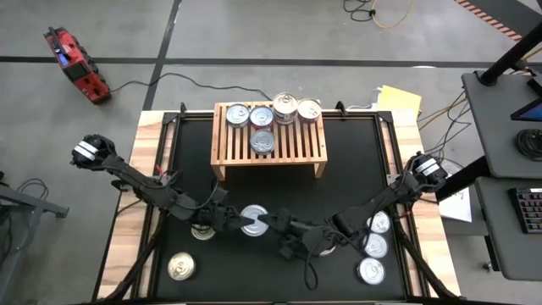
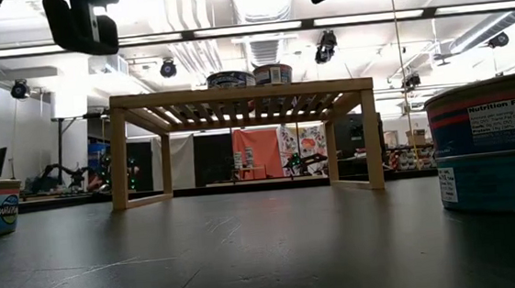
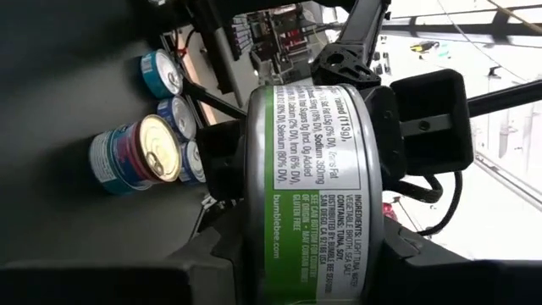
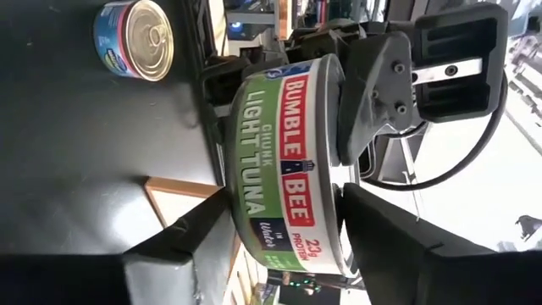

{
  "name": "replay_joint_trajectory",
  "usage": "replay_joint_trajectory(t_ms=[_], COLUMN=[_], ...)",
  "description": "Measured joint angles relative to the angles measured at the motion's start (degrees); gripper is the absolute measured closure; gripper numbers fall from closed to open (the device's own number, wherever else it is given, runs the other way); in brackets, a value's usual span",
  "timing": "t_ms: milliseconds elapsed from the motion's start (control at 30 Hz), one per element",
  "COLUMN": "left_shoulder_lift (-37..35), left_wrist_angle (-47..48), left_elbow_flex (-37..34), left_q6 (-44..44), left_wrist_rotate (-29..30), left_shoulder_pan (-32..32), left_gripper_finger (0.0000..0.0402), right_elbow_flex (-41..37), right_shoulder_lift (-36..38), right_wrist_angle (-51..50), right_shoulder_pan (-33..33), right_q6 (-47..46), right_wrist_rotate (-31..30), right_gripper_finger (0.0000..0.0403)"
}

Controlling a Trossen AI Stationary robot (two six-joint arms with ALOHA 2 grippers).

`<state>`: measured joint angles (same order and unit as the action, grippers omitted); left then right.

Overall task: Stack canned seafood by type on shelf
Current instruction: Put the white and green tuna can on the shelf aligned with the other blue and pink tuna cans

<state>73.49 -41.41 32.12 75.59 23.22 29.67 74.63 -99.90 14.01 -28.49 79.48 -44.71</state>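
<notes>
A tuna can (image 1: 254,220) with a green label (image 3: 309,169) hangs over the table's near middle, lid up, between my two grippers. My left gripper (image 1: 245,220) comes in from the left and is shut on the can. My right gripper (image 1: 270,223) faces it from the right, shut on the can too. One of its fingers (image 4: 394,241) stands over the can's top and the other (image 4: 182,246) under its bottom. On the wooden shelf (image 1: 301,151) at the far middle stand several cans (image 1: 262,116), one of them nearer the front (image 1: 262,141). My left gripper pinches the can between its two fingers, one pad (image 4: 373,85) on the flat lid and the other under the bottom face. The fingers reach in level from the table's left. The can sits level and lifted clear of the table.
Three cans (image 1: 375,246) stand at the near right beside my right arm. One can (image 1: 180,267) sits at the near left and another (image 1: 201,231) lies under my left arm. The room between the shelf and the grippers is bare black mat.
</notes>
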Motion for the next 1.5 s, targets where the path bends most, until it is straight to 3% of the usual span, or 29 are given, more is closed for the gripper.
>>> replay_joint_trajectory(t_ms=[167, 300, 533, 733, 1033, 1233, 1500], left_shoulder_lift=[0.1, 0.1, 0.1, -0.6, -1.2, -1.3, -6.8], left_wrist_angle=[-0.5, -0.4, -1.4, -3.3, -2.1, -2.5, 0.7], left_elbow_flex=[0.0, 0.0, 0.0, 0.0, 0.0, 0.0, 0.0], left_q6=[-0.2, -4.6, -9.8, -16.0, -23.1, -36.1, -50.8], left_wrist_rotate=[0.1, 0.7, 0.0, -2.3, -3.0, 0.1, 0.3], left_shoulder_pan=[0.0, -0.1, -0.1, -0.1, -0.1, -0.3, -0.3], left_gripper_finger=[0.0274, 0.0233, 0.014, 0.0095, 0.0086, 0.0086, 0.0086], right_elbow_flex=[0.0, 0.0, 0.0, 0.0, -0.1, -0.1, -0.1], right_shoulder_lift=[0.0, 0.0, 0.0, 0.0, 1.5, 3.0, 6.4], right_wrist_angle=[1.0, 1.1, 1.3, 3.7, 5.5, 9.5, 10.4], right_shoulder_pan=[-0.1, 0.0, 0.0, 0.0, 0.0, 0.1, 1.1], right_q6=[0.8, 0.3, -0.4, -0.1, -0.1, 0.0, 0.0], right_wrist_rotate=[0.1, -0.1, -0.4, -2.2, -3.5, -3.8, -9.9], right_gripper_finger=[0.0245, 0.0266, 0.0266, 0.0266, 0.0266, 0.0266, 0.0266])
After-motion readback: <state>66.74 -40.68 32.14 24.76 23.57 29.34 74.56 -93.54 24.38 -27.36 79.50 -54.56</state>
